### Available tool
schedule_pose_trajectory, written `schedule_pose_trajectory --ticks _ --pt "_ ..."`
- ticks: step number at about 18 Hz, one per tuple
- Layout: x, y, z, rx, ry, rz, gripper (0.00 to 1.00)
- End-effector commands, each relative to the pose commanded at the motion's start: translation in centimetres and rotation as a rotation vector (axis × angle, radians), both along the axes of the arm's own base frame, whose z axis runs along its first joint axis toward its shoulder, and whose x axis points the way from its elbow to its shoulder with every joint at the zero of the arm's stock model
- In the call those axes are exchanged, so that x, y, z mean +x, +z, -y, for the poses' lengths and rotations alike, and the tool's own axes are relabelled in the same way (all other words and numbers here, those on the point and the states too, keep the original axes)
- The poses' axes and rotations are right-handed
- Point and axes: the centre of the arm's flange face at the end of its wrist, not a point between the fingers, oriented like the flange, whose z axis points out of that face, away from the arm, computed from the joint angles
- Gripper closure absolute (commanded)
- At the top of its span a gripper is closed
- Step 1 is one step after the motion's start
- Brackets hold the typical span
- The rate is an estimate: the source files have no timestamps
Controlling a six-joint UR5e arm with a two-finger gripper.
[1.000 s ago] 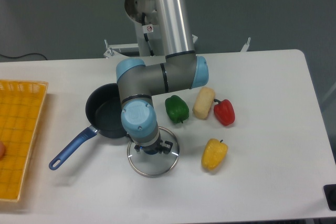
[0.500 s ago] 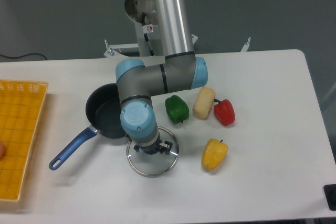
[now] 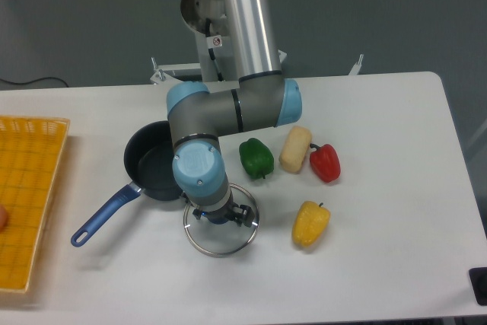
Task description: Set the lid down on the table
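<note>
At the far left edge of the frame a yellow-orange gridded tray (image 3: 27,195) is lying on the white table (image 3: 396,264), with a small reddish thing just showing at its left border, too cut off to name. Right of it, left of centre, a dark frying pan (image 3: 152,169) is sitting open-side up, its blue handle (image 3: 106,216) running down and to the left toward the lower left of the frame.

Just right of and below the pan, at lower centre, the lid (image 3: 221,234) is lying flat on the table or very nearly so; whether its rim is touching the surface cannot be told. It is round, so it has no long axis, and its knob side is facing up under the gripper (image 3: 219,215). The arm's wrist is covering the gripper from above, but the jaws are standing apart, not clamping the knob.

Further right, at centre, a green pepper (image 3: 256,157), a pale yellow block-like item (image 3: 295,149) and a red pepper (image 3: 325,162) are sitting in a row. Below them a yellow pepper (image 3: 310,223) is lying apart, right of the lid.
</note>
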Motion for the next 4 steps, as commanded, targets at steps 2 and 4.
schedule_pose_trajectory --ticks 2,4 --pt "-0.02 0.86 0.32 0.007 -0.002 -0.008 0.00" --pt "0.22 0.74 0.37 0.001 -0.005 -0.008 0.00"
